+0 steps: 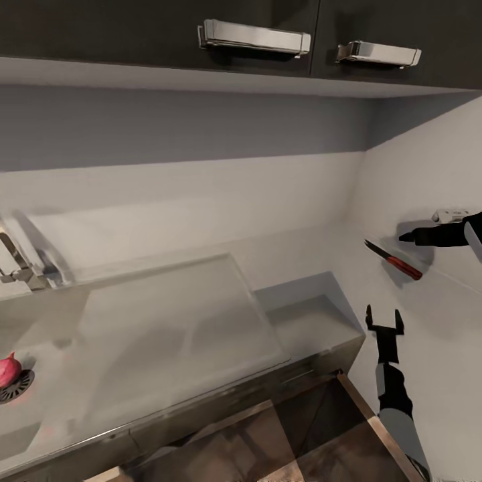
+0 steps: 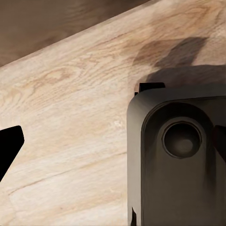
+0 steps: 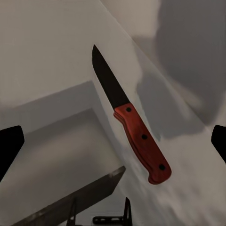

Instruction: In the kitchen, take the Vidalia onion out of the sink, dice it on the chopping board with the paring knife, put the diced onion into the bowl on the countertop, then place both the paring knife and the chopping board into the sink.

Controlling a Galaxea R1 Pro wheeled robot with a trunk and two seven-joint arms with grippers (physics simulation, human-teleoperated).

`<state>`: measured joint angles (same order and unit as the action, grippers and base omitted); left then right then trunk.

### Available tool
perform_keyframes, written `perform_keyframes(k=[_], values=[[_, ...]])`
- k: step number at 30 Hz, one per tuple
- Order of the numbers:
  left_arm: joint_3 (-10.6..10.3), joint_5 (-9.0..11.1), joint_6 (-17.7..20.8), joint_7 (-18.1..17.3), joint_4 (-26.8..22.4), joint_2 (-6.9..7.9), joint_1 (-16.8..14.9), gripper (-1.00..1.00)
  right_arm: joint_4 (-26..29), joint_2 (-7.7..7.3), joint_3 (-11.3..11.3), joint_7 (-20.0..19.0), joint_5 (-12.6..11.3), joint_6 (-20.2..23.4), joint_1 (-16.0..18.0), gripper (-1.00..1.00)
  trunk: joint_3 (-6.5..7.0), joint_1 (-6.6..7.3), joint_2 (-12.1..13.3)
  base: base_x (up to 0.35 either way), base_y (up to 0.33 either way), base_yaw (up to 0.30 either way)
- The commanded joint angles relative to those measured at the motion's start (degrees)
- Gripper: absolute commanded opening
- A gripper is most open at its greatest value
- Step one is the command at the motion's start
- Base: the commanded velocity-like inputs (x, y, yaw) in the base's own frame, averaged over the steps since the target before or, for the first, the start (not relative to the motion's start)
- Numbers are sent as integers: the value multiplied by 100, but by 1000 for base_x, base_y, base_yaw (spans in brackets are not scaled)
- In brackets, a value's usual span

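Kitchen corner seen from above. The sink [image 1: 167,321], a steel basin with a flat drainer, is set in the grey table [image 1: 314,314]; its chrome tap [image 1: 20,264] stands at the far left edge. The Vidalia onion [image 1: 8,369], a small pinkish-red ball, rests in the basin on the round drain [image 1: 17,387].

The paring knife [image 1: 395,260], red handle and short dark blade, appears against the pale wall [image 1: 428,201] to the right, blade pointing away from the right pincer [image 1: 406,236]; in the right wrist view the knife [image 3: 132,120] lies between and ahead of the two dark fingertips [image 3: 9,146], which stand wide apart and do not touch it. The right pincer is thus spread, holding nothing.

The left pincer [image 1: 384,320] points upward beside the table's end, its two fingers spread with nothing between them. The left wrist view looks onto a wooden floor [image 2: 70,117] and a dark part of the robot [image 2: 179,160].

Dark wall cabinets [image 1: 134,33] with chrome bar handles [image 1: 254,37] hang above
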<state>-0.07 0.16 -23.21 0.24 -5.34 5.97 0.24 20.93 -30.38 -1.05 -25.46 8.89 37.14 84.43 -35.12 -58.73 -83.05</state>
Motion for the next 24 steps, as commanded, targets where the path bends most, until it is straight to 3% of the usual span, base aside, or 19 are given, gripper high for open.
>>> perform_keyframes(k=[1, 24], values=[[-2, 1, -8, 2, -9, 0, 3, 100, 8, -3, -10, -47, 60, 13, 3, 100, -12, 0, -3, 0, 0, 0], [-2, 1, -8, 2, -8, 0, 3, 100, 8, -11, -6, -54, 60, 13, 3, 100, -152, 0, -3, 0, 0, 0]])
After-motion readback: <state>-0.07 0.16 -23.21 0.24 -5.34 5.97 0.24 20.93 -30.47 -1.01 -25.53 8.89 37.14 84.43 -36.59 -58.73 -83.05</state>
